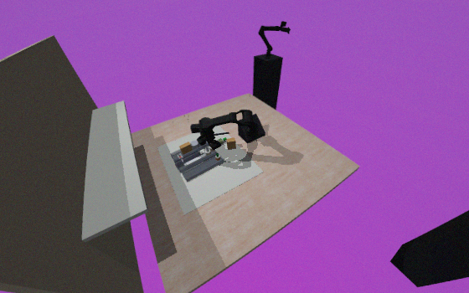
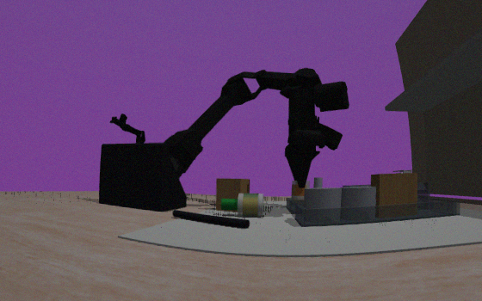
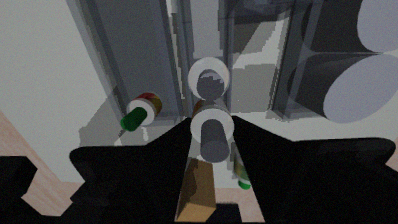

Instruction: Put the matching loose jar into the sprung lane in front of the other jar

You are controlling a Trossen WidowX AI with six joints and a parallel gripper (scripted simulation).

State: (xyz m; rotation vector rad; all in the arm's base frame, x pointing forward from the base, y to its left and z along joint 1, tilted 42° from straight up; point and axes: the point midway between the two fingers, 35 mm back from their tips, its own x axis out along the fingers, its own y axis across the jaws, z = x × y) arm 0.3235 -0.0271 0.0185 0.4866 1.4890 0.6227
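My gripper (image 1: 215,146) (image 2: 301,187) (image 3: 211,120) points down and is shut on a jar with a grey cap and white shoulder (image 3: 197,128); its orange label (image 2: 297,189) shows beside the fingertips. The jar is upright at the front end of the middle lane. Right behind it in the lane stands the matching grey-capped jar (image 3: 209,65); its cap (image 2: 318,182) also shows in the exterior view. The two look very close or touching. The held jar's base, the front stop and the pusher plate are hidden or too dark to tell. The grey rack (image 1: 200,170) (image 2: 442,210) (image 3: 142,45) holds the lanes.
A green-capped jar (image 1: 217,157) (image 3: 152,102) stands at the front of the neighbouring lane. Another green-capped jar (image 2: 250,205) (image 3: 242,171) lies on its side. Wooden blocks (image 1: 231,143) (image 2: 397,193) (image 3: 198,190), large grey cylinders (image 2: 323,204) (image 3: 360,92) and a black rod (image 2: 210,218) are near.
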